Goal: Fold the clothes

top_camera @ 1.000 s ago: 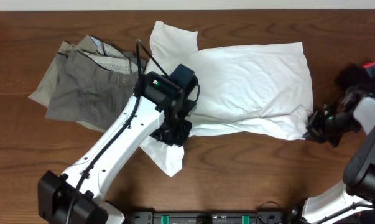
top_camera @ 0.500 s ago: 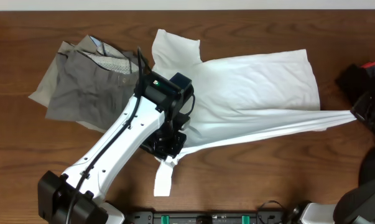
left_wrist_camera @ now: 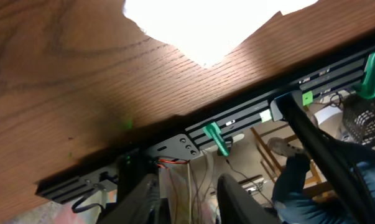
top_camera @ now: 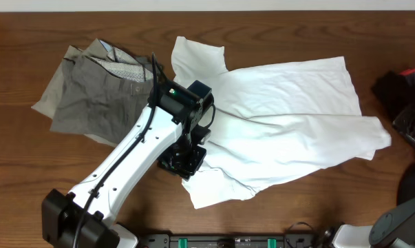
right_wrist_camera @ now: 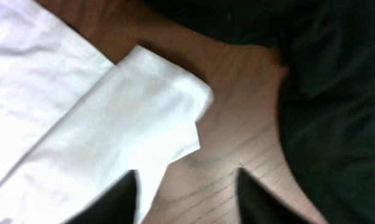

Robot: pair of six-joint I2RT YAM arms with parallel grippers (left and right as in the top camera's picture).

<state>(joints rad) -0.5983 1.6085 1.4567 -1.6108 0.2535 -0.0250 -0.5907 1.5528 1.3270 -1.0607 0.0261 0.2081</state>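
White cotton covers the middle of the wooden table. The T-shirt lies spread nearly flat, with one sleeve toward the far edge and its hem end reaching right, a layout that likely readies it for a first fold. The left gripper hovers at the shirt's near-left edge, its jaws apart with nothing between them and the cloth lying beyond its tips. The right gripper also stands parted over bare wood. The shirt's corner appears to rest just ahead of its fingers rather than in them, though the close view is blurred. Grey-khaki trousers sit crumpled at far left and a black garment at far right, seemingly kept aside so the shirt has room. No fold is yet made.
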